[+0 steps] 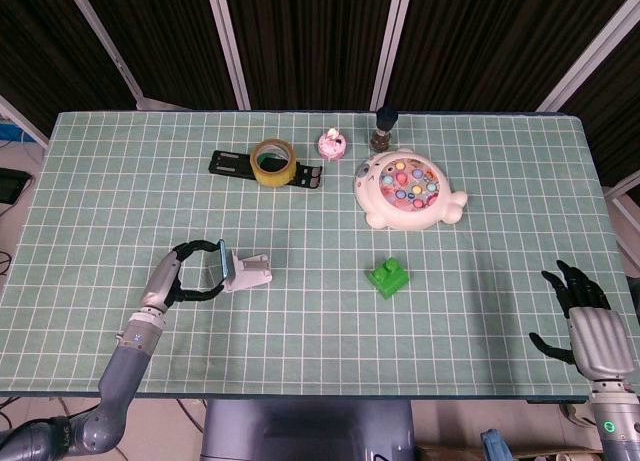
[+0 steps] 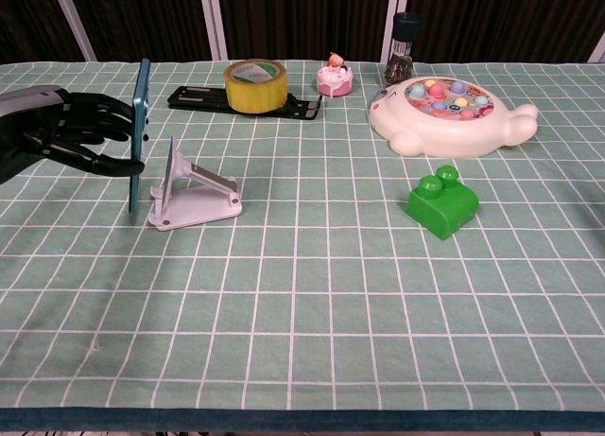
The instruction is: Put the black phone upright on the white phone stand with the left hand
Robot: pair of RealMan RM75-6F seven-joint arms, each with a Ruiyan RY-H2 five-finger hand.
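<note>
From above: my left hand (image 1: 178, 276) grips the phone (image 1: 214, 268) upright, just left of the stand (image 1: 247, 272); my right hand (image 1: 583, 316) hangs empty, fingers spread. Chest camera: phone (image 2: 139, 133) edge-on, just left of the stand (image 2: 189, 192).

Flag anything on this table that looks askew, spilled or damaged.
Nothing stands out. The black phone is upright in the left hand, just left of the white phone stand, not yet on it. The tape roll rests on a black bracket, undisturbed.
</note>
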